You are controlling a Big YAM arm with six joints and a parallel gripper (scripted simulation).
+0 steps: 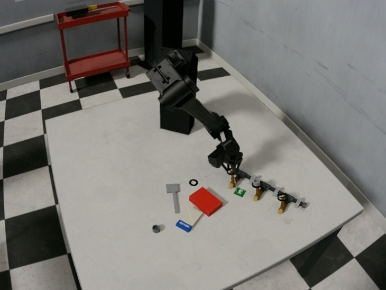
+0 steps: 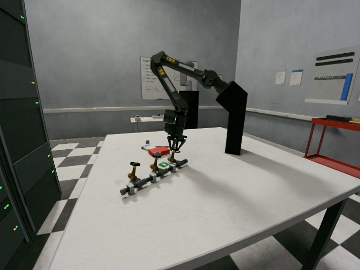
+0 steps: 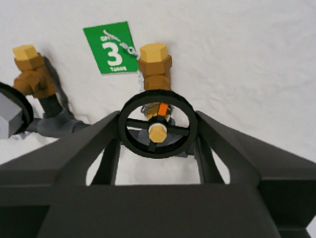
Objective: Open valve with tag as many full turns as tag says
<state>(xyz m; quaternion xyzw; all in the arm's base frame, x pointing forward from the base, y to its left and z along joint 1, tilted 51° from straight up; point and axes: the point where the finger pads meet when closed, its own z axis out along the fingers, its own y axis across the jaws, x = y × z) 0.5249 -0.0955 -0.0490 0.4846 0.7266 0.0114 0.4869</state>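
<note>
A dark pipe (image 1: 271, 188) (image 2: 145, 180) on the white table (image 1: 109, 150) carries three brass valves. A green tag (image 1: 239, 191) (image 2: 163, 164) (image 3: 108, 48) reading "3 turns" is chained to the end valve (image 1: 231, 184) (image 3: 155, 65) nearest the arm. My gripper (image 1: 231, 171) (image 2: 175, 149) (image 3: 157, 119) stands straight over that valve, shut on its black handwheel (image 3: 157, 95). An orange mark (image 3: 162, 109) shows on the wheel's hub side. The middle valve (image 1: 257, 193) (image 2: 154, 165) (image 3: 32, 71) and the far valve (image 1: 282, 204) (image 2: 132, 172) stand apart from the gripper.
A red box (image 1: 205, 200) (image 2: 158, 151), a grey T-shaped tool (image 1: 174, 193), a black ring (image 1: 193, 180), a blue and white card (image 1: 188, 219) and a small grey cylinder (image 1: 157, 228) lie left of the pipe. The arm's black pedestal (image 1: 176, 121) (image 2: 234, 116) stands behind.
</note>
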